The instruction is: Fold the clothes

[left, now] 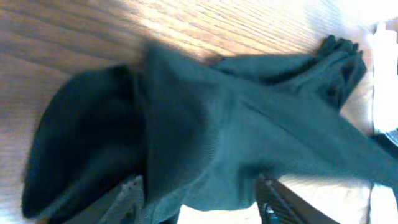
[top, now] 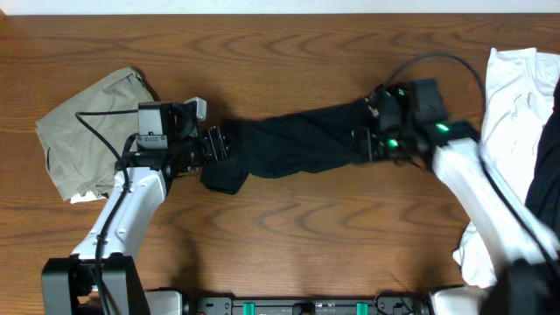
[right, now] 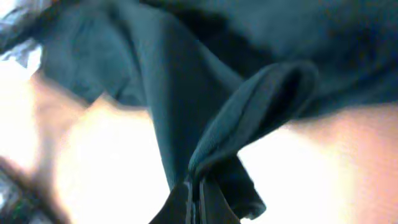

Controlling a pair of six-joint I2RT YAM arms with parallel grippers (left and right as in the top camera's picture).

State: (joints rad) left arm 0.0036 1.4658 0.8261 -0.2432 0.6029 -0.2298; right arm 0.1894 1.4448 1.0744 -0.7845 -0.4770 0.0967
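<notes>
While the black shirt [top: 293, 144] hangs stretched in a loose, twisted rope across the middle of the table [top: 289, 52], no fold can be recorded as complete on it. The left gripper [top: 214, 145] is at the shirt's left end: in the left wrist view its fingers [left: 129, 194] stand either side of a thick wad of fabric, open and not clenched on that wad. The right gripper [top: 366, 144] is pinched closed on a doubled hem at the shirt's right end, the fingertips meeting on the cloth in the right wrist view. One loose corner sags toward the table just beside the left gripper. The shirt is bunched rather than spread, so by my estimate the job on this piece is at an early stage: it needs laying flat and smoothing before any fold can be made. An olive garment [top: 92, 131] lies folded into a rough square at the left of the table, near the left arm. A white garment [top: 516, 105] lies rumpled at the right edge, partly under the right arm, with a dark piece [top: 549, 175] at the far right margin (too little of it shows to say what it is). All but the olive garment appear unfinished. No brand, label or lettering is legible in any view; the shirt's visible surfaces are plain dark fabric.
</notes>
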